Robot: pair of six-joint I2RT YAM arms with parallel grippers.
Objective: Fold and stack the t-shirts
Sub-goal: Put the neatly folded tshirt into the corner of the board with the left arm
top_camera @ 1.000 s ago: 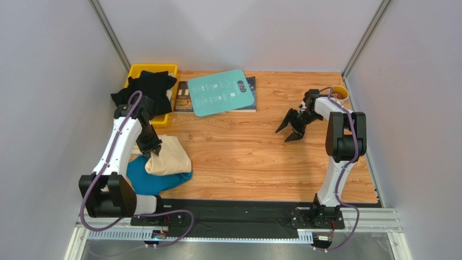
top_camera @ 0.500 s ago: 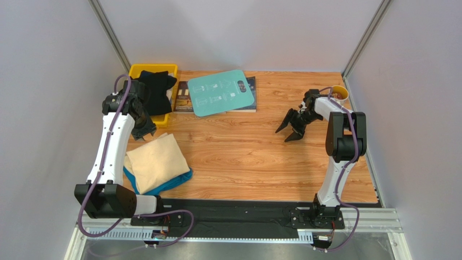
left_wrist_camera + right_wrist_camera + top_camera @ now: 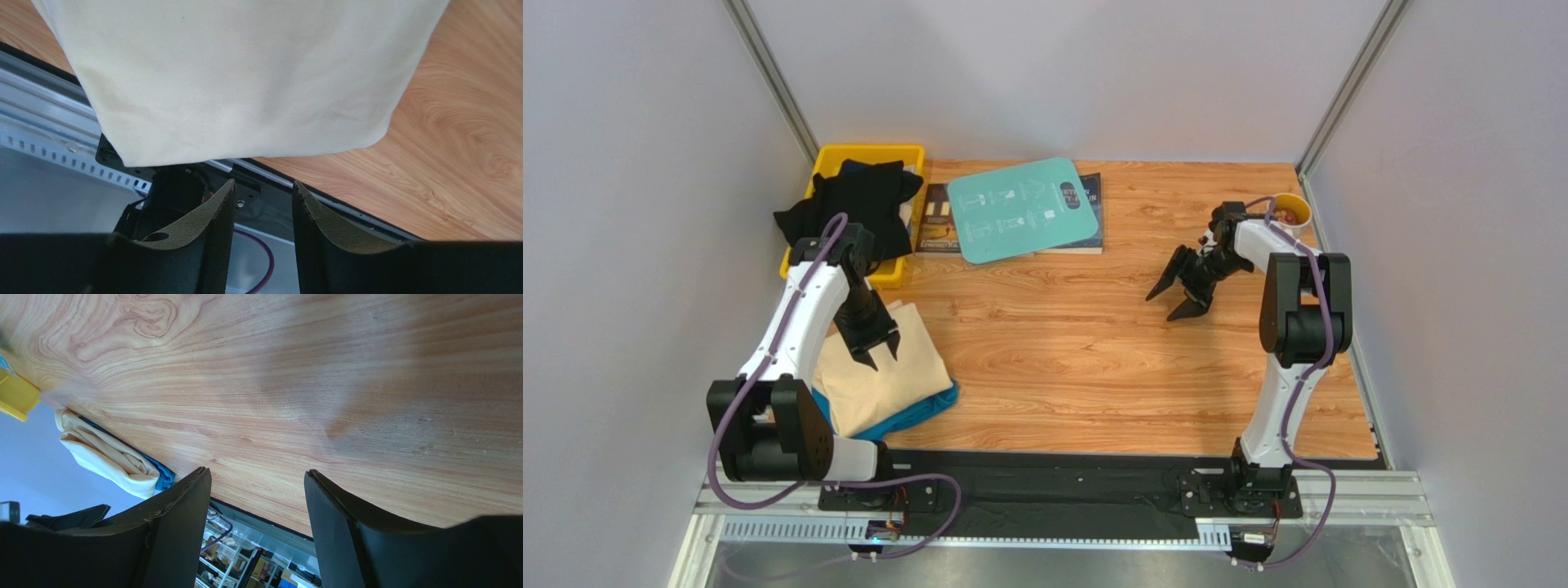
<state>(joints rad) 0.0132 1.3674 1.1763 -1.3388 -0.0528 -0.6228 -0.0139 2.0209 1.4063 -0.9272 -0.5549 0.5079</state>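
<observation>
The folded pale cream-yellow cloth t-shirt [image 3: 881, 374] is lying at lower left, covering a teal-blue cloth t-shirt [image 3: 922, 410]; black cloth t-shirts [image 3: 854, 206] are filling the yellow plastic bin [image 3: 873, 153] above. The left gripper [image 3: 870, 353] is hanging over the cream one, jaws parted, empty. At right, the right gripper [image 3: 1177, 290] is hanging open, empty.

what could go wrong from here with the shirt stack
1. The open left pincer hangs just over the folded cream-yellow cloth t-shirt; a fingertip may snag it and undo the fold.
2. That shirt lies askew on the teal-blue cloth t-shirt near the wooden table's front edge; a nudge might slide both off.
3. The black cloth t-shirts spill over the yellow plastic bin; pulling one may drag the rest.
</observation>
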